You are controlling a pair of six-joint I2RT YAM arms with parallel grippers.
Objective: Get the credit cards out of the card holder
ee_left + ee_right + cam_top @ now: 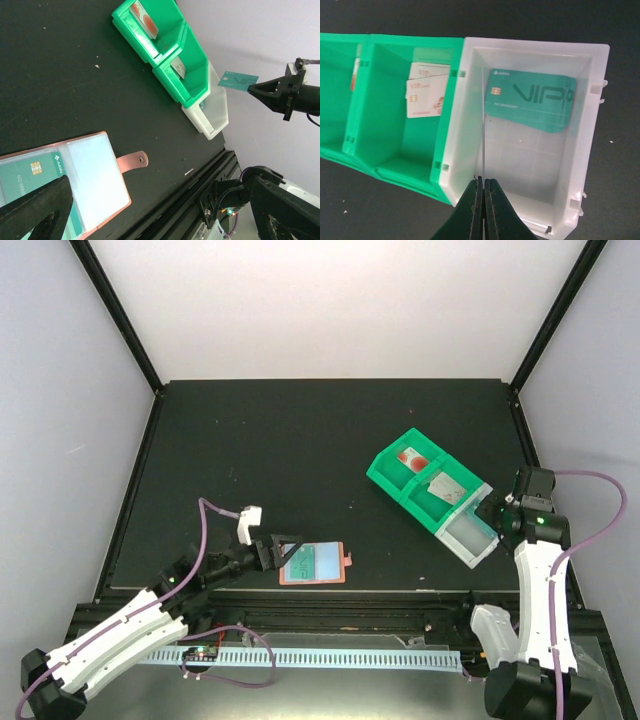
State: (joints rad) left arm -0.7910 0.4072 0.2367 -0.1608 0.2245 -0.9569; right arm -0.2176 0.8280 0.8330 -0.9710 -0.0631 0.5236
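Hanging over the white bin [455, 150], the right pincer [483, 184] is clenched on a teal card [238, 80], likely to drop it; the released left pincer [288, 552] hovers over the card holder [97, 170] at the desk's [300, 460] near edge.

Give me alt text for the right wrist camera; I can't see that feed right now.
The right gripper, shut, pinches a thin card seen edge-on as a line above the white bin, where a teal VIP card lies. White cards sit in the green bin compartment beside it.
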